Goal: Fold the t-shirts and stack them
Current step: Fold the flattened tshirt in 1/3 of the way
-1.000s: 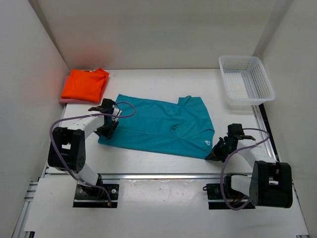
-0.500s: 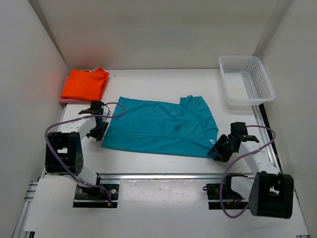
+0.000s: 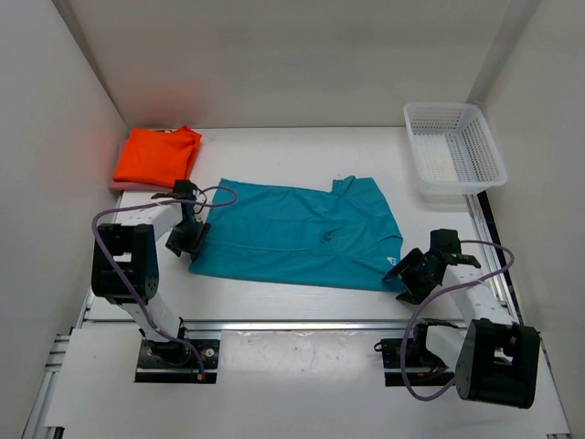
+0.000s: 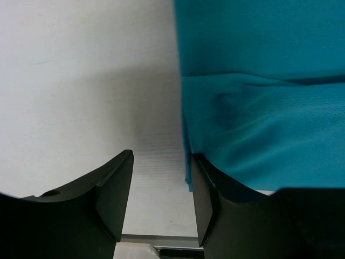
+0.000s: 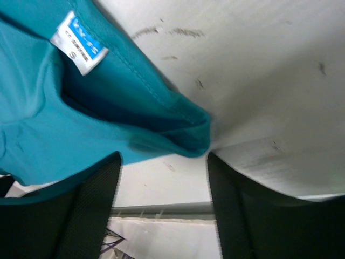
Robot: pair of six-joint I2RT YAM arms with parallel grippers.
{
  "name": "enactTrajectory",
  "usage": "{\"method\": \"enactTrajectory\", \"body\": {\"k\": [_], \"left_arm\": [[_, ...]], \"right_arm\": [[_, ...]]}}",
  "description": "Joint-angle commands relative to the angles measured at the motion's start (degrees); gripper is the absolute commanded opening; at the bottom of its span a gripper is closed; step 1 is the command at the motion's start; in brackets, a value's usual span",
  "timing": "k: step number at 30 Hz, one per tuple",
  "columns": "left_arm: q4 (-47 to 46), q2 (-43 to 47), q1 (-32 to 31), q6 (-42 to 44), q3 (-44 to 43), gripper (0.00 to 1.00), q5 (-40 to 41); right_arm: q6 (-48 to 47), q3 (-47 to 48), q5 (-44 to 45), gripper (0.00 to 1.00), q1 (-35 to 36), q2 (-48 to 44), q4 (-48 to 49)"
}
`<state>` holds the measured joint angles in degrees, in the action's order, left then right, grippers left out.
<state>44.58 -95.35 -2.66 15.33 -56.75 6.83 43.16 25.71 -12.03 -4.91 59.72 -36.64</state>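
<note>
Bright, even light; blurred wrist foregrounds

Top external: fixed high at the 6 o'clock side, looking down over the whole white table (image 3: 302, 151). Left wrist: close, low, facing the 9 o'clock edge of the spread teal-blue cloth t-shirt (image 3: 292, 238). Right wrist: close, facing its 4 o'clock corner with white neck label (image 5: 81, 48). All three share that shirt.

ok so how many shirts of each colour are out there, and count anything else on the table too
teal-blue t-shirt: 1, spread out
orange t-shirt: 1, folded
pink t-shirt: 1, only an edge showing under the orange one
white lattice basket: 1
total: 4 things, 3 of them shirts
</note>
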Motion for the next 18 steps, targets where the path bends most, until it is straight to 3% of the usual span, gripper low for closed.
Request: {"method": "enactTrajectory", "body": {"k": [1,4,6,8,9,12,14,18], "left_arm": [[0.7,0.0,-0.6,-0.6,0.4,0.58,-4.5],[-1.1,-0.5,-1.3,-0.7,1.6,0.58,-5.7],[-1.4,-1.6,-1.2,-1.7,1.8,0.54,-5.9],[-2.0,-3.0,-1.6,-1.9,1.6,0.42,-6.2],[-1.6,-3.3,-1.6,-1.7,1.3,0.31,-6.7],[-0.8,-4.1,-1.4,-0.8,1.6,0.08,-8.9],[0.1,-2.9,-1.3,-0.7,1.5,0.00,-10.2],[3.8,2.8,-0.7,2.0,3.7,0.00,-10.6]], "right_arm": [[-0.2,-2.5,1.9,0.67,-0.2,3.3,4.7],[-0.5,-2.7,1.1,0.54,-0.5,3.9,5.4],[-0.9,-2.8,0.8,0.34,-0.9,4.0,5.4],[-1.4,-2.8,0.9,0.19,-1.9,3.3,4.8],[-1.6,-2.8,1.2,0.13,-2.7,2.8,4.1],[-2.6,-1.7,1.4,0.06,-4.4,1.1,2.9],[-3.2,-0.9,0.6,0.00,-5.1,0.5,1.9],[-3.3,0.9,0.4,0.00,-3.8,-0.1,-2.3]]}}
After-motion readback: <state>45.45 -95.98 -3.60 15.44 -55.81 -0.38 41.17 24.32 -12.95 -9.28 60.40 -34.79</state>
